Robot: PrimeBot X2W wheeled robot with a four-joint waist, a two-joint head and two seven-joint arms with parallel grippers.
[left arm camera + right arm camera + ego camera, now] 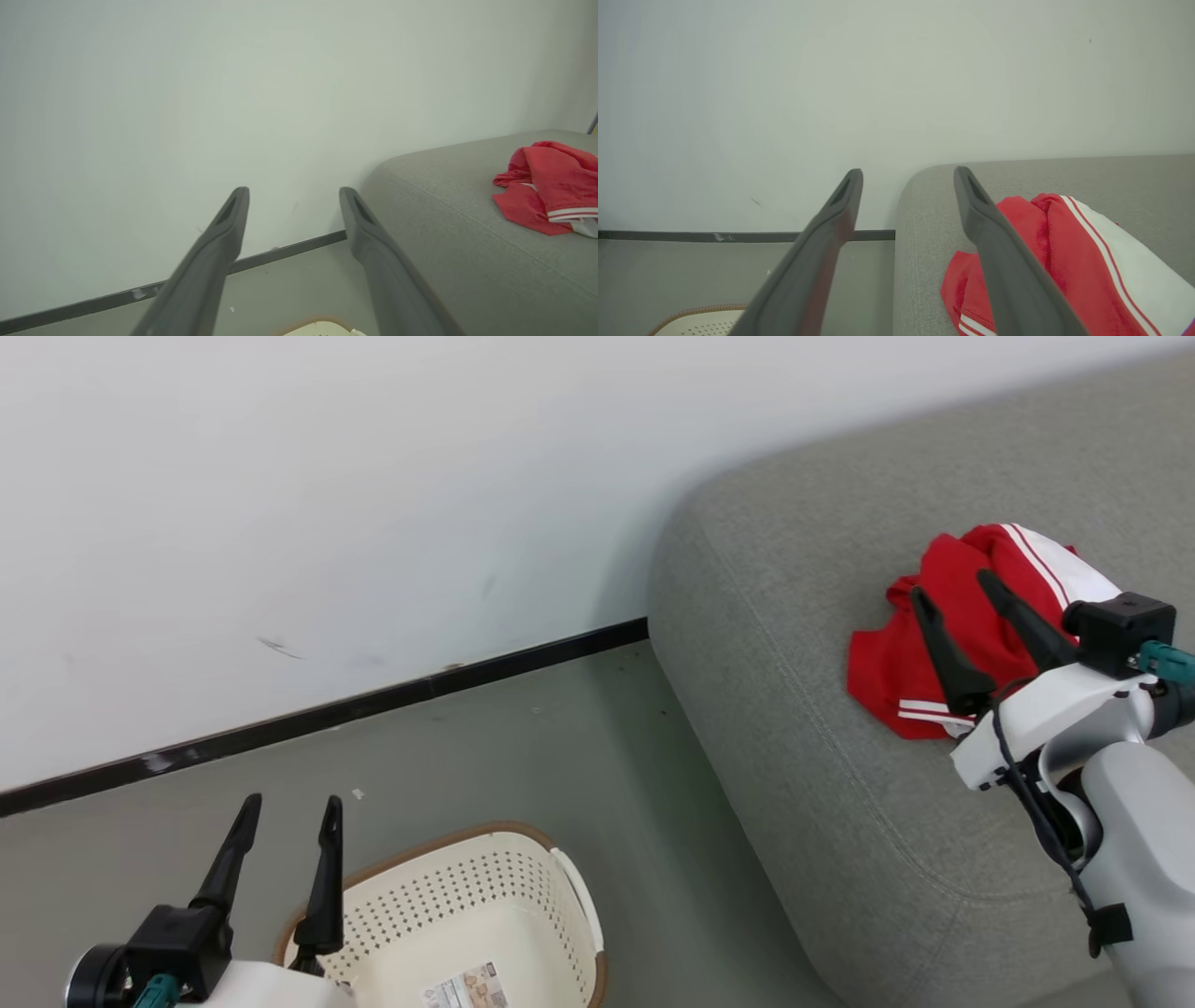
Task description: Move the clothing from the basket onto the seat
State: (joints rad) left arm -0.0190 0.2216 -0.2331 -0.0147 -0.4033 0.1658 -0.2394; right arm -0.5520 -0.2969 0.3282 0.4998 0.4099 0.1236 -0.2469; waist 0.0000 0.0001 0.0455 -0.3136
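Note:
The red clothing (943,644) with white stripes lies crumpled on the grey seat (803,709), also seen as clothing (546,186) and clothing (1069,261). My right gripper (952,586) hovers open just above it, nothing between its fingers (994,242). The cream basket (551,887) stands on the floor at lower left, with a label sticker on its bare bottom. Above the basket's left rim my left gripper (291,801) is open and holds nothing; its fingers (373,252) point at the wall.
A white wall with a dark baseboard (327,714) runs behind. Grey-green floor (560,747) lies between the basket and the seat's rounded corner. The basket rim (698,311) shows at the bottom left of the right wrist view.

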